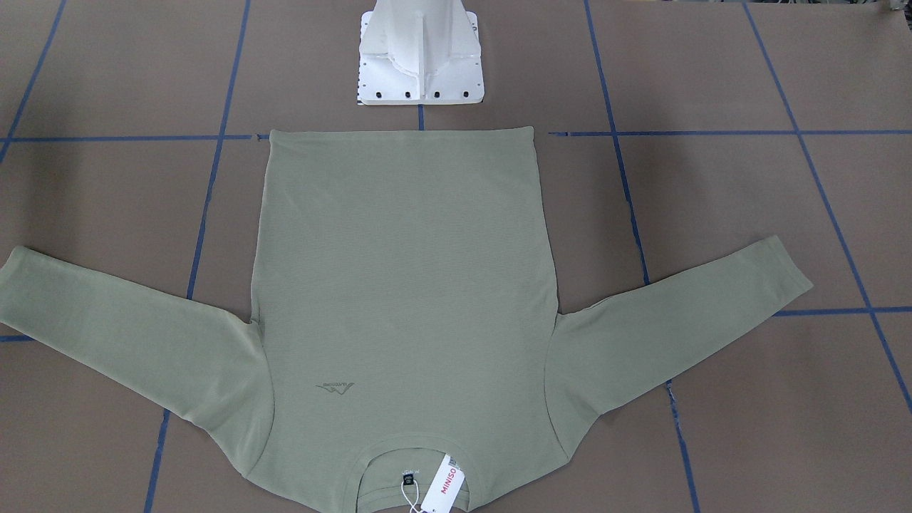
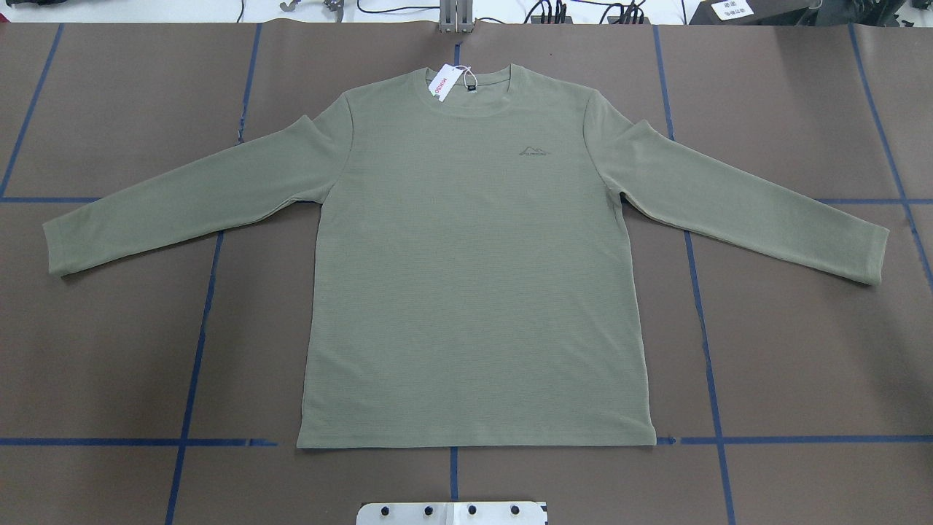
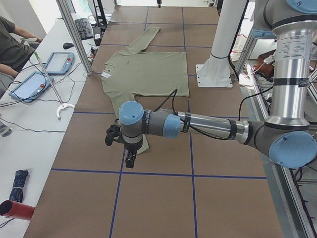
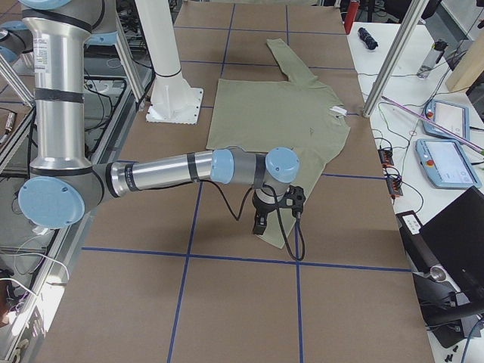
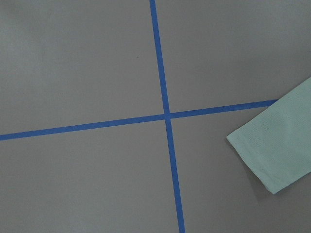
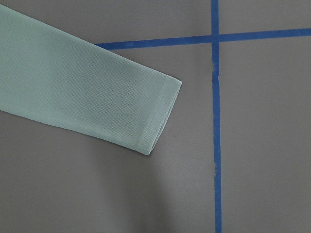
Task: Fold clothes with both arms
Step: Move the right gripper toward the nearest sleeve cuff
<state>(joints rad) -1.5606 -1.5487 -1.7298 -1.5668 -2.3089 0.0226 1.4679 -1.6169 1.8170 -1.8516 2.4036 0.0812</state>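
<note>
The sage-green long-sleeved shirt (image 2: 474, 255) lies flat and front up on the brown table, both sleeves spread out to the sides. Its white MINISO hang tag (image 2: 442, 82) is at the neck, on the far side from the robot's base. My left gripper (image 3: 128, 161) hangs over the cuff of the near sleeve in the exterior left view; that cuff (image 5: 272, 150) shows in the left wrist view. My right gripper (image 4: 261, 223) hangs over the other cuff (image 6: 146, 111). I cannot tell whether either gripper is open or shut. Neither arm shows in the overhead or front views.
The white pedestal base (image 1: 420, 57) stands just behind the shirt's hem. Blue tape lines (image 2: 193, 364) grid the table. A side desk with tablets (image 3: 59, 62) and a seated person (image 3: 12, 44) runs along the far edge.
</note>
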